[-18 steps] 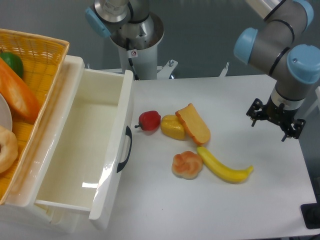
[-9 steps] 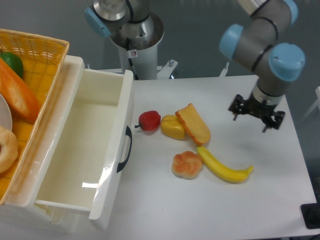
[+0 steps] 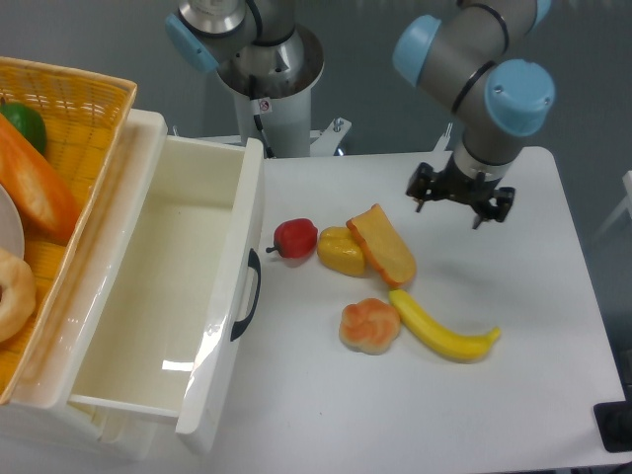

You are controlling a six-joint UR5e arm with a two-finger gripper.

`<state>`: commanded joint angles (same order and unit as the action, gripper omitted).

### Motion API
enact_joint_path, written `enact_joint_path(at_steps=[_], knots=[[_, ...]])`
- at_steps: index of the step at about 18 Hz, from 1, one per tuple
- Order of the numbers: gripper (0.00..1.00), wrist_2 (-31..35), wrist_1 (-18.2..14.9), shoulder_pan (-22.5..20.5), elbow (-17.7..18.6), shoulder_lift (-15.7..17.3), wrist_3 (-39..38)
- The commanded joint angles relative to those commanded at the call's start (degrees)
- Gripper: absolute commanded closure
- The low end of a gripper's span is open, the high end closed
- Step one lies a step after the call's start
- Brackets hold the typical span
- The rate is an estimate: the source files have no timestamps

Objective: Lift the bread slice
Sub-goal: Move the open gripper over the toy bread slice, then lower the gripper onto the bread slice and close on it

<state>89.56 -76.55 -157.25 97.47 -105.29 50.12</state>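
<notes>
The bread slice (image 3: 381,247) is an orange-tan wedge with a darker crust, lying on the white table and leaning against a yellow pepper (image 3: 341,251). My gripper (image 3: 461,206) hangs above the table to the upper right of the slice, apart from it. Its two dark fingers point down and stand open, with nothing between them.
A red apple (image 3: 295,238) lies left of the pepper. A round swirled bun (image 3: 369,326) and a yellow banana (image 3: 441,329) lie in front of the slice. An open white drawer (image 3: 168,296) stands at left, beside a woven basket (image 3: 89,148) holding other toy food.
My gripper has travelled left across the table, from near the right edge to a spot close above and right of the bread slice. The food items have not moved.
</notes>
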Motion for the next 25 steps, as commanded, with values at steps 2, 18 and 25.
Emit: enact_joint_path(at_steps=[2, 18, 25], knots=[[0.0, 0.0, 0.0, 2.5, 1.1, 0.2, -3.0], [0.06, 4.9, 0.3, 8.6, 4.0, -1.8, -8.2], [0.03, 7.3, 1.9, 10.2, 4.0, -4.0, -11.4]])
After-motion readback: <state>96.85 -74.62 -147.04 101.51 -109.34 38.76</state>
